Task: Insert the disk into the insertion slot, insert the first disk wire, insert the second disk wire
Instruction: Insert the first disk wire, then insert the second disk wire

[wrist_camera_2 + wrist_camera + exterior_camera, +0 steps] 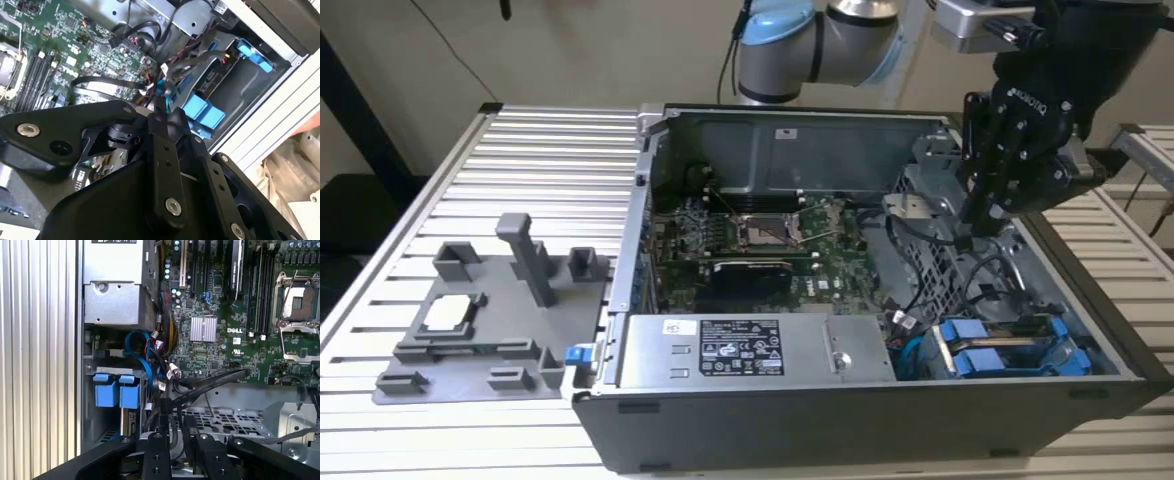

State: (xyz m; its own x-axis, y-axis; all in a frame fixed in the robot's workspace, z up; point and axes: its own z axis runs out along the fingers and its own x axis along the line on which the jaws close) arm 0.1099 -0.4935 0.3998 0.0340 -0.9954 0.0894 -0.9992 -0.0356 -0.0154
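My black gripper [971, 222] hangs over the open computer case on the exterior view's right, above the grey drive cage. In both wrist views its fingers are closed on the end of a flat black disk wire [210, 382], which runs back across the motherboard. The wire's end sits at the gripper [160, 100] tips. The insertion slot [1007, 350] is at the case's near right corner. A flat grey disk [235, 87] framed in blue plastic lies in it, with two blue tabs [116, 390] at its end.
The silver power-supply box [747, 348] sits beside the slot. Loose black, red and blue cables [150, 357] bunch between it and the cage. The green motherboard [761, 240] fills the case's middle. A grey plastic fixture [480, 310] rests on the slatted table at the exterior view's left.
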